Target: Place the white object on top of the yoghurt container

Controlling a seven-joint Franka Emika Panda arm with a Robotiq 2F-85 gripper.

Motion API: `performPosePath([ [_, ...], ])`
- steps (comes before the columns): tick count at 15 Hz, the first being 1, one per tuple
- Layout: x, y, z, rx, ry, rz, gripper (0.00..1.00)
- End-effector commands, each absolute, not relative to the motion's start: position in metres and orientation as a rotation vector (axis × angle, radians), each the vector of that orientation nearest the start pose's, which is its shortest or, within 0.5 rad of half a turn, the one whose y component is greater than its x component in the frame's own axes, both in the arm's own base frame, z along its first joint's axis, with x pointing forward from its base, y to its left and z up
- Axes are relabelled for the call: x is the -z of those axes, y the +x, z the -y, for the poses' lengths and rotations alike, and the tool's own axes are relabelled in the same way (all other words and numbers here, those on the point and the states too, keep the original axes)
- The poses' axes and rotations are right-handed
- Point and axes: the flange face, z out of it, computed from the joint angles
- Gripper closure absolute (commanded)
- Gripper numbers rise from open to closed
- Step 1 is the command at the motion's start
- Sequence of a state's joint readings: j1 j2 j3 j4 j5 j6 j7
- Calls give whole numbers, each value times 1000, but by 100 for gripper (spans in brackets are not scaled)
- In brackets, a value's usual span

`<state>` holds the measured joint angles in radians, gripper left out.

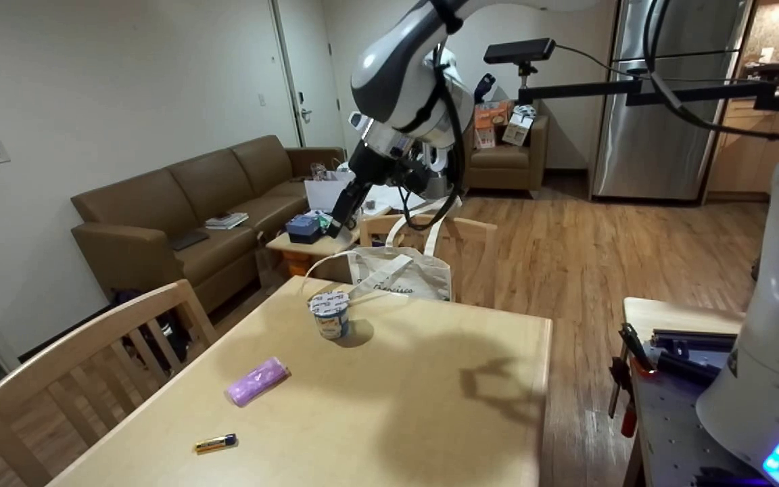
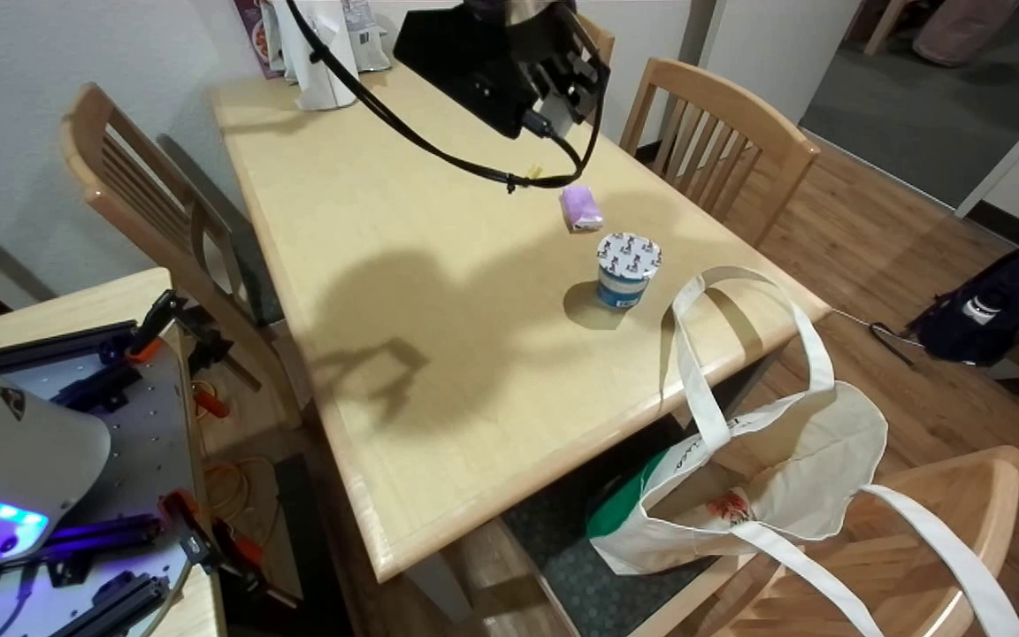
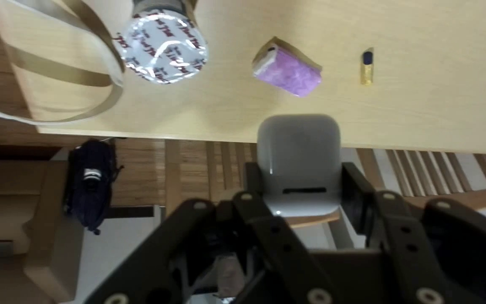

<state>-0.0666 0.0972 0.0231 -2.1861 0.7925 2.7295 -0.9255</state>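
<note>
My gripper (image 3: pixel 303 179) is shut on the white object (image 3: pixel 298 158), a small rounded piece with a dark slot, held between both fingertips in the wrist view. In an exterior view the gripper (image 1: pixel 343 218) is up in the air, well above the table. The yoghurt container (image 1: pixel 333 326) stands upright on the table near the edge by the tote bag. Its printed foil lid faces up and nothing lies on it. It also shows in an exterior view (image 2: pixel 624 274) and at the upper left of the wrist view (image 3: pixel 163 48), apart from the held object.
A purple oblong item (image 1: pixel 257 381) and a yellow-and-dark battery (image 1: pixel 215 443) lie on the table (image 1: pixel 335 419). A canvas tote bag (image 2: pixel 784 460) hangs at the table's end, its strap reaching near the cup. Chairs (image 2: pixel 722 133) stand around the table.
</note>
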Motion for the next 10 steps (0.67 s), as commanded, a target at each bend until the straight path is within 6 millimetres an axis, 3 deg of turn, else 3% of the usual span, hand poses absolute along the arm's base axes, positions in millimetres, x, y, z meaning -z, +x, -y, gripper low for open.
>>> performPosePath([
  [1, -376, 585, 64, 837, -2955, 253, 77],
  [3, -367, 593, 79, 731, -3065, 317, 77],
  [4, -384, 600, 69, 699, -3058, 313, 77],
  [5, -370, 586, 74, 740, -3033, 318, 52],
  [8, -381, 597, 67, 717, -3052, 324, 52],
  [9, -376, 597, 71, 677, -3146, 275, 77],
  [10, -372, 598, 81, 611, -3214, 311, 77],
])
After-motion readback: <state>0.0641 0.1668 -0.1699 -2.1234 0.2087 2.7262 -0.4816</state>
